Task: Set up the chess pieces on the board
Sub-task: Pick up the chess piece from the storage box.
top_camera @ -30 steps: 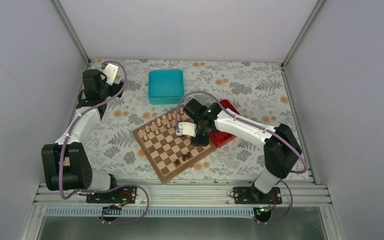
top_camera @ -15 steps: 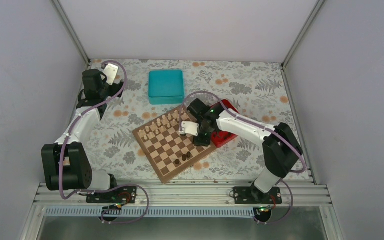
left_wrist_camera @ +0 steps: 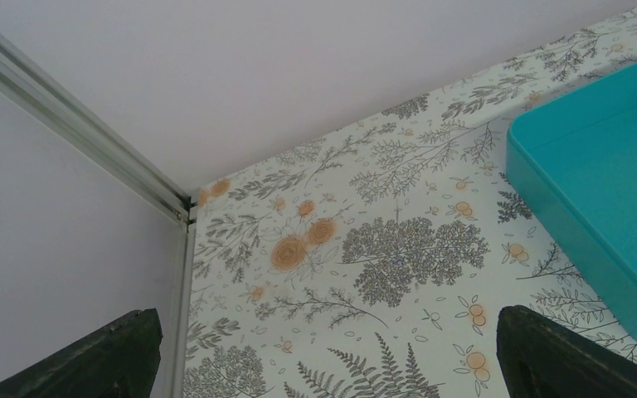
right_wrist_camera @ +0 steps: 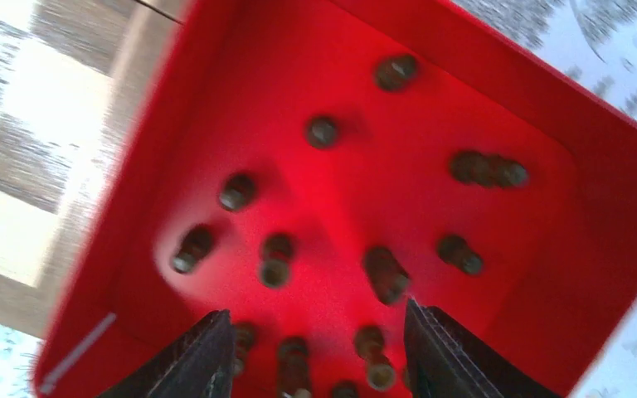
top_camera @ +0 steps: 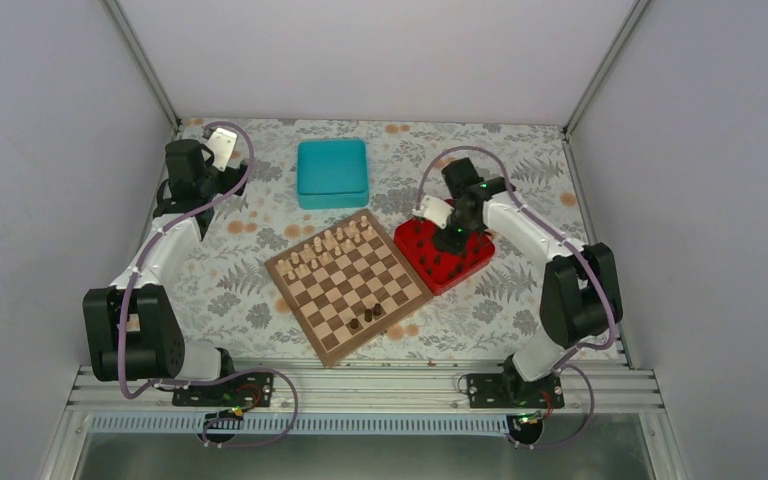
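The board lies at the table's middle. A few dark chess pieces stand near its front corner, and pale pieces fill its far-left rows. Several more dark chess pieces lie loose in the red tray at the board's right. My right gripper hangs open just above that tray, nothing between its fingers. My left gripper is open and empty over the table's far-left corner, well away from the board.
A teal box sits behind the board, and its edge shows to the right of my left gripper. Enclosure walls and a metal post close in the far-left corner. Flowered cloth covers the table.
My right arm has swung from over the board's right edge back and to the right, to above the red tray, its jaws opening wider. The left arm has not moved.
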Robot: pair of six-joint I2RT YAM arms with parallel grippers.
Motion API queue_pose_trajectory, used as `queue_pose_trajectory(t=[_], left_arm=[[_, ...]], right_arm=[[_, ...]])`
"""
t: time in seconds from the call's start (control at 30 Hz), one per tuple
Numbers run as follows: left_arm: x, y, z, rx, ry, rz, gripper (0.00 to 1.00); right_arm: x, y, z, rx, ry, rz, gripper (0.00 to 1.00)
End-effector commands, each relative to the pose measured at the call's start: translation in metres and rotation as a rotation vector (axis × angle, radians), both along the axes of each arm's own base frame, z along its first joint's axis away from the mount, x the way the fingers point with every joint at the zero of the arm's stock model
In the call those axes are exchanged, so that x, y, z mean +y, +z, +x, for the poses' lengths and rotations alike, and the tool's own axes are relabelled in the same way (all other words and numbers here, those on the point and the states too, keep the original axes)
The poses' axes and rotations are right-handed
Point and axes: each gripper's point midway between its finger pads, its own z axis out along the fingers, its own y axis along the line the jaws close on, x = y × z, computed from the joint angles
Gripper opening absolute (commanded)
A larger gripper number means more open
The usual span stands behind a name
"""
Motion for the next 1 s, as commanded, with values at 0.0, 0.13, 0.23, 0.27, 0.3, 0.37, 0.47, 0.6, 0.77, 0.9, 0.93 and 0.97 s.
queue_pose_trajectory(t=[0.0, 0.13, 0.23, 0.27, 0.3, 0.37, 0.47, 0.6, 0.77, 0.9, 0.93, 0.97], left_arm=[[0.001, 0.005, -0.002, -0.018, -0.007, 0.002, 1.0], [0.001, 0.005, -0.002, -0.018, -0.005, 0.003, 1.0], [0.001, 0.005, -0.002, -0.018, -0.006, 0.003, 1.0], [0.001, 0.005, -0.002, -0.016, -0.005, 0.003, 1.0], [0.001, 0.004, -0.002, -0.016, -0.006, 0.004, 1.0], [0.002, 0.004, -0.002, -0.017, -0.002, 0.004, 1.0], [0.002, 0.003, -0.002, -0.015, -0.002, 0.006, 1.0], [0.002, 0.003, -0.002, -0.016, 0.001, 0.007, 1.0], [0.003, 0.002, -0.002, -0.014, 0.002, 0.007, 1.0], [0.003, 0.001, -0.003, -0.014, 0.003, 0.007, 1.0], [0.004, 0.001, -0.003, -0.014, 0.004, 0.007, 1.0], [0.004, 0.001, -0.002, -0.013, 0.003, 0.006, 1.0]], right_arm=[[-0.023, 0.009, 0.021, -0.039, -0.044, 0.0, 0.53], [-0.038, -0.009, 0.03, -0.006, -0.085, -0.015, 0.53], [-0.042, -0.018, 0.033, 0.014, -0.095, -0.012, 0.53], [-0.042, -0.02, 0.033, 0.019, -0.093, -0.009, 0.53], [-0.041, -0.021, 0.033, 0.026, -0.092, -0.006, 0.52], [-0.039, -0.025, 0.033, 0.04, -0.089, 0.001, 0.51], [-0.039, -0.032, 0.034, 0.055, -0.091, 0.0, 0.5], [-0.037, -0.038, 0.036, 0.062, -0.091, 0.004, 0.5], [-0.036, -0.046, 0.04, 0.071, -0.096, 0.001, 0.47], [-0.035, -0.051, 0.042, 0.077, -0.096, 0.007, 0.43], [-0.035, -0.052, 0.042, 0.08, -0.097, 0.007, 0.42], [-0.035, -0.053, 0.043, 0.084, -0.099, 0.008, 0.39]])
